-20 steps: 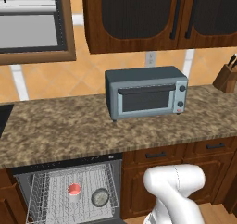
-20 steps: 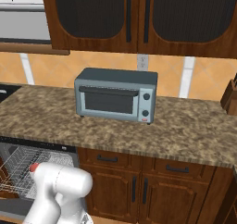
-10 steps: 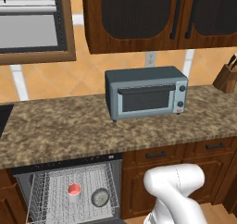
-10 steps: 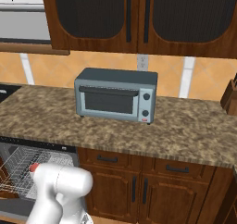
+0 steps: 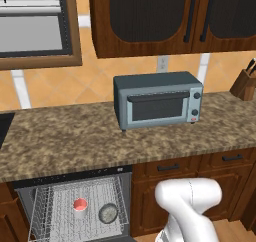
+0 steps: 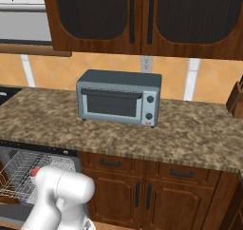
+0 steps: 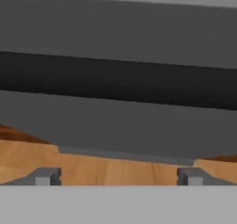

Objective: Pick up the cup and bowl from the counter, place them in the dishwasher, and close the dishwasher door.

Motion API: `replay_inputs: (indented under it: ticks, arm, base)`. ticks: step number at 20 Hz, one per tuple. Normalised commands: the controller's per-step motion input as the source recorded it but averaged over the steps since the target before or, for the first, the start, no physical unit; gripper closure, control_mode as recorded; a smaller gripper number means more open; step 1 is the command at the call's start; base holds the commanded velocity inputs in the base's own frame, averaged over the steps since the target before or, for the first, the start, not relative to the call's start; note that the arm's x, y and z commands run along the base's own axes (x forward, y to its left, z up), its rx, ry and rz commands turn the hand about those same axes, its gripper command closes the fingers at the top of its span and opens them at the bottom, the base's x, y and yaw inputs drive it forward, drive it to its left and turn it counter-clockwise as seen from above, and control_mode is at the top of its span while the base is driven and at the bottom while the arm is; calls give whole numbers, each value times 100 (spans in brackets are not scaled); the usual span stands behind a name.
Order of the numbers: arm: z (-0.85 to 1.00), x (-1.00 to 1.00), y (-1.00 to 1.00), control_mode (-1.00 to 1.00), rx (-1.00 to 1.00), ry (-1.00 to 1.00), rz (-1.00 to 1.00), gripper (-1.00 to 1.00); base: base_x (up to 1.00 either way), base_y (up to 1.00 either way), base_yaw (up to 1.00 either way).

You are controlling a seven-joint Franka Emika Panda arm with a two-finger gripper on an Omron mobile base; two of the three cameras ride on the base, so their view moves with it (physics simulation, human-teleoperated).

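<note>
The dishwasher (image 5: pixel 75 176) stands open under the counter (image 5: pixel 75 136), its silver wire rack (image 5: pixel 50 213) pulled into sight. In that rack sits the white cup (image 5: pixel 80 204) with its pinkish-red inside, and the dark grey bowl (image 5: pixel 108 213) rests just right of it. The cup (image 6: pixel 35 171) also peeks out beside my white arm in the right base view. In the hand view the dishwasher door (image 7: pixel 118 123) is very close, its black bar handle (image 7: pixel 118 82) running across. My gripper (image 7: pixel 118 176) is open just below the door's edge, holding nothing.
A blue-grey toaster oven (image 5: pixel 157 100) stands on the counter (image 6: pixel 190 134), with a knife block (image 5: pixel 245 83) at the far right. Brown cabinet doors and drawers (image 6: pixel 142 196) are to the dishwasher's right. Wooden floor (image 7: pixel 92 168) lies under the door.
</note>
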Motion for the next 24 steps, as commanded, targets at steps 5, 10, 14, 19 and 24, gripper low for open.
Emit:
replay_inputs:
  ticks: [5,10,14,19,24]
  arm:
    - [-20,76,-3,-100,-2,-13,0,-100]
    - [0,91,-4,-100,0,-24,0,-100]
    - [0,100,-13,-100,0,-14,0,-100]
    - [0,100,-19,-100,0,-17,0,-100]
    - [-5,100,-26,-100,0,-19,0,-100]
  base:
    - [0,0,0]
    - [0,0,0]
    - [0,0,0]
    - [0,0,0]
    - [0,0,0]
